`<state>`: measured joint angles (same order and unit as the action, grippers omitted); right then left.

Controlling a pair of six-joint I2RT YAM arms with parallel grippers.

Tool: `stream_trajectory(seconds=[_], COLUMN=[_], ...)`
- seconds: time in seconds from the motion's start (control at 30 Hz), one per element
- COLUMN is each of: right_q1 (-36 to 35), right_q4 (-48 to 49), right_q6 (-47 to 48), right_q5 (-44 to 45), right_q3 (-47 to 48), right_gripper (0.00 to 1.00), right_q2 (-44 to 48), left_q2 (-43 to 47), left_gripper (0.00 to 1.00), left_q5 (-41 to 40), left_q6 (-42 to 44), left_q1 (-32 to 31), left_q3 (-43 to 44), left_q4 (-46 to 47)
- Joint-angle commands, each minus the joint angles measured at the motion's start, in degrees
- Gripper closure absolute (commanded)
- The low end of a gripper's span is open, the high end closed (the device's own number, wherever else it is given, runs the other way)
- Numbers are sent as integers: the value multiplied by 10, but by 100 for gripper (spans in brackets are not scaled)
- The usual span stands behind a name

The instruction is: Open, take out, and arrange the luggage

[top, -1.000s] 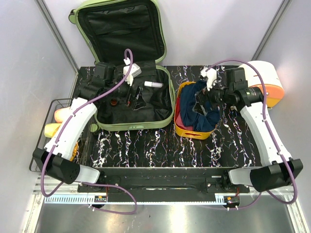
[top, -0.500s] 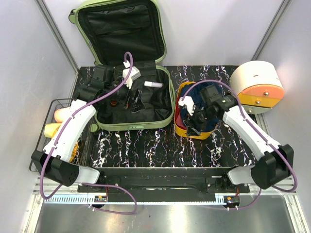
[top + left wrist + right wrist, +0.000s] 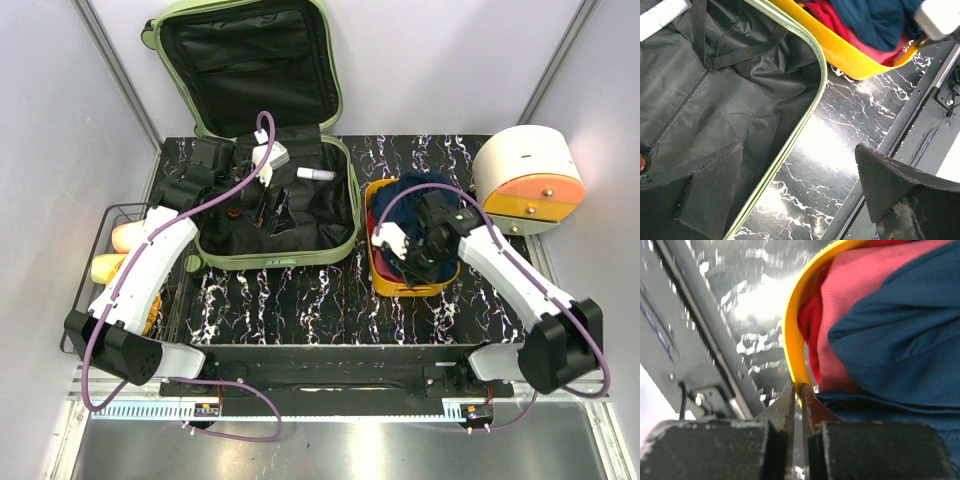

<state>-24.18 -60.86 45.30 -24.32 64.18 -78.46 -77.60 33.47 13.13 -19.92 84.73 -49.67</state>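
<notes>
The luggage (image 3: 278, 260), a pale-green hard-shell suitcase, lies open at the back left with its black-lined lid leaning on the wall. My left gripper (image 3: 258, 205) hangs open inside it. In the left wrist view that gripper (image 3: 797, 150) straddles the luggage's green rim (image 3: 790, 145), holding nothing. My right gripper (image 3: 412, 268) is shut on the front rim of the yellow tray (image 3: 398, 290). The right wrist view shows both fingertips of this gripper (image 3: 799, 389) pinching the tray's thin yellow edge (image 3: 791, 330).
Navy (image 3: 415, 195) and red clothes (image 3: 850, 295) fill the tray. A white tube (image 3: 313, 174) and small dark items lie in the luggage. A white-and-orange round drawer box (image 3: 528, 178) stands back right. A wire basket (image 3: 115, 215) holds yellow items on the left.
My right arm swung from the back right down to the tray's front edge and its jaws closed on the rim. The tray shifted slightly. The left arm stayed still.
</notes>
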Motion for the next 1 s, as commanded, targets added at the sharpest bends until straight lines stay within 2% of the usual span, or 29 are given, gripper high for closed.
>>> stream_trajectory(seconds=[0.0,0.03,0.07,0.1,0.13,0.2,0.23,0.3,0.33,0.4,0.43,0.5,0.53,0.57,0.67,0.77,0.97], right_q1=[45,61,78,118,132,143,143,143,143,142,140,126,113,75,11,-7,-34], right_q4=[-181,-201,-209,-213,-224,-239,-259,-274,-283,-284,-265,-217,-148,-119,-37,27,126], right_q6=[146,169,211,228,238,223,203,125,94,6,-24,-132,-171,-220,-285,-336,-340], right_q5=[63,93,109,122,133,122,80,22,-31,-83,-126,-148,-130,-116,-37,10,107], right_q3=[-31,-41,-50,-57,-51,5,35,134,165,235,250,263,261,258,252,249,213], right_gripper=[91,88,80,60,47,24,20,19,22,27,33,34,34,34,33,31,28], right_q2=[97,104,110,117,117,105,97,66,52,17,11,6,8,6,-24,-63,-110], left_q2=[14,14,14,13,16,19,21,25,25,25,25,24,22,20,18,25,52], left_gripper=[1,1,1,1,1,1,1,1,1,1,1,1,1,1,1,1,1], left_q5=[0,3,3,3,1,-1,-4,-3,-3,-2,-2,-1,-1,0,-3,-13,-20], left_q6=[4,4,5,7,8,16,19,22,23,20,20,17,16,16,12,15,23], left_q1=[4,3,3,4,3,3,3,4,3,3,4,3,3,3,3,7,8], left_q3=[7,7,6,7,6,4,3,-1,-1,-1,-1,0,1,2,2,-1,-32], left_q4=[12,12,12,12,11,8,7,5,5,5,5,5,6,6,5,3,3])
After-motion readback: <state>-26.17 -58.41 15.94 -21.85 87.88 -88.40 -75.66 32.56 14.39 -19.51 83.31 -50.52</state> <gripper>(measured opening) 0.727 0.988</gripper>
